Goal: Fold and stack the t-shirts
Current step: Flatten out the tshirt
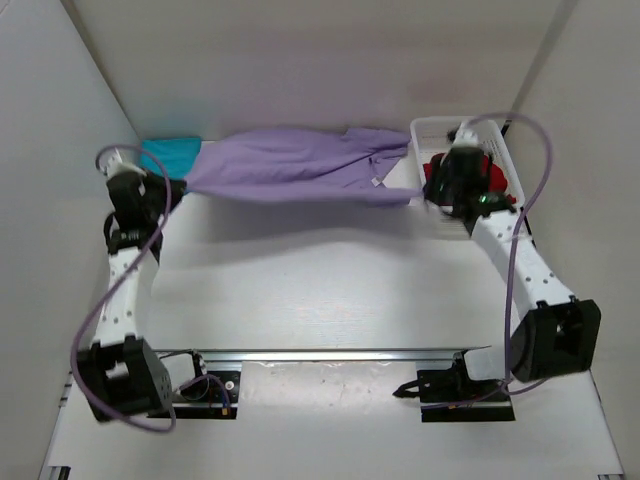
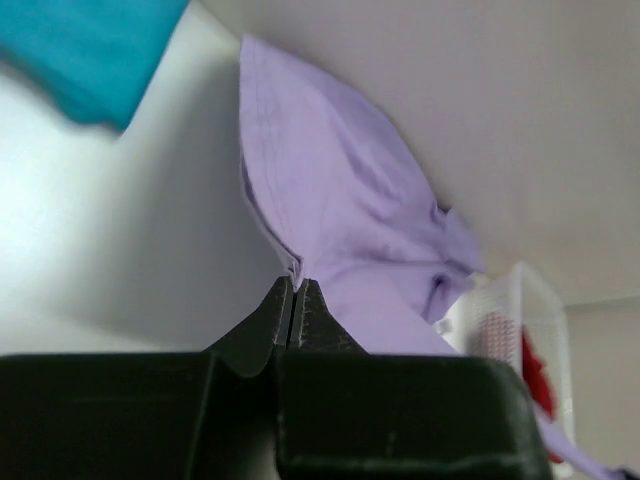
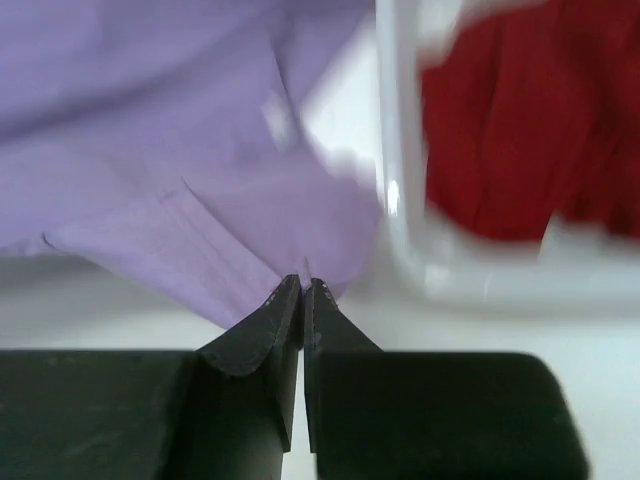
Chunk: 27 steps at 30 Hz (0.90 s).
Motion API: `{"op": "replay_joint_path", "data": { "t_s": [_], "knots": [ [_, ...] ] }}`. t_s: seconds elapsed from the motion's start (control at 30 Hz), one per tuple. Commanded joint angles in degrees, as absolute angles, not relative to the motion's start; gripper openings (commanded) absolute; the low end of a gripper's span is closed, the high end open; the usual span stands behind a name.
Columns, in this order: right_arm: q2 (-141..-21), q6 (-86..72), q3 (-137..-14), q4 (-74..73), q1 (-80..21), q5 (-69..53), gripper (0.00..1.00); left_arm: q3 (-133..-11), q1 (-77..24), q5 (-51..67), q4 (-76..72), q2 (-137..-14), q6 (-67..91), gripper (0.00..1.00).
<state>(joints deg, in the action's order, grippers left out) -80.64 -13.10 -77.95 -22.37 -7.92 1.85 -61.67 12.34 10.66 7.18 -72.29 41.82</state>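
The lavender t-shirt point(image 1: 290, 165) hangs stretched between both arms across the back of the table. My left gripper point(image 2: 293, 282) is shut on its left edge point(image 2: 290, 262), near the teal t-shirt point(image 1: 170, 155), which lies folded at the back left point(image 2: 90, 50). On the shirt's right corner point(image 3: 250, 250) my right gripper point(image 3: 303, 283) is shut, just beside the basket. The red t-shirt point(image 1: 495, 180) lies crumpled inside the basket point(image 3: 530, 130). Much of it is hidden by my right arm in the top view.
A white plastic lattice basket point(image 1: 500, 135) stands at the back right corner; its rim point(image 3: 395, 180) is right next to my right gripper. Light walls close in the table at the back and on both sides. The arm bases sit on a rail point(image 1: 340, 357) at the near edge.
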Motion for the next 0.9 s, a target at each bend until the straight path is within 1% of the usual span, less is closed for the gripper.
{"op": "replay_joint_path", "data": {
  "t_s": [0.0, 0.03, 0.07, 0.13, 0.17, 0.23, 0.33, 0.4, 0.53, 0.63, 0.7, 0.77, 0.87],
  "knots": [
    [-68.3, -19.0, -60.7, -21.3, -11.3, 6.9, 0.0, -48.1, 11.7, 3.1, 3.8, -60.5, 38.2, 0.0],
    [-67.1, -21.3, -54.7, -21.2, -11.2, 5.5, 0.0, -43.6, 12.0, 3.3, 3.6, -58.0, 37.9, 0.0],
    [-65.6, -22.6, -52.1, -21.2, -11.9, 4.4, 0.0, -41.6, 12.0, 3.1, 4.5, -57.5, 37.4, 0.0],
    [-62.1, -25.9, -43.5, -22.3, -12.4, 0.5, 0.0, -33.4, 13.0, 6.0, 5.4, -54.4, 37.4, 0.0],
    [-61.1, -26.6, -42.1, -23.4, -12.7, -1.3, 0.0, -32.1, 13.8, 6.8, 5.6, -54.1, 38.4, 0.0],
    [-57.5, -29.3, -37.1, -24.5, -13.1, -3.2, 0.0, -25.7, 15.3, 11.2, 5.1, -53.3, 39.5, 0.0],
    [-48.8, -30.8, -33.3, -28.1, -11.4, -6.9, 0.0, -22.2, 19.8, 18.9, 6.1, -53.9, 39.2, 0.0],
    [-43.4, -31.3, -32.3, -33.9, -11.5, -7.5, 0.0, -21.7, 23.2, 22.3, 8.0, -53.5, 37.5, 0.0],
    [-31.6, -33.9, -32.9, -43.4, -13.2, -7.0, 0.0, -23.4, 20.8, 21.7, 13.4, -49.2, 35.6, 0.0],
    [-28.7, -35.9, -34.0, -47.7, -16.2, -5.5, 0.0, -24.4, 19.8, 21.9, 14.7, -48.3, 35.2, 0.0],
    [-30.1, -36.7, -34.0, -47.5, -18.4, -3.3, 0.0, -24.9, 19.7, 21.5, 14.9, -48.0, 35.0, 0.0],
    [-33.3, -36.7, -33.2, -45.7, -20.9, -2.2, 0.0, -24.8, 19.3, 20.4, 14.2, -48.3, 35.0, 0.0],
    [-39.4, -35.3, -32.8, -39.3, -20.4, -3.0, 0.0, -25.2, 20.7, 21.7, 12.1, -49.2, 36.8, 0.0]
  ]
}}
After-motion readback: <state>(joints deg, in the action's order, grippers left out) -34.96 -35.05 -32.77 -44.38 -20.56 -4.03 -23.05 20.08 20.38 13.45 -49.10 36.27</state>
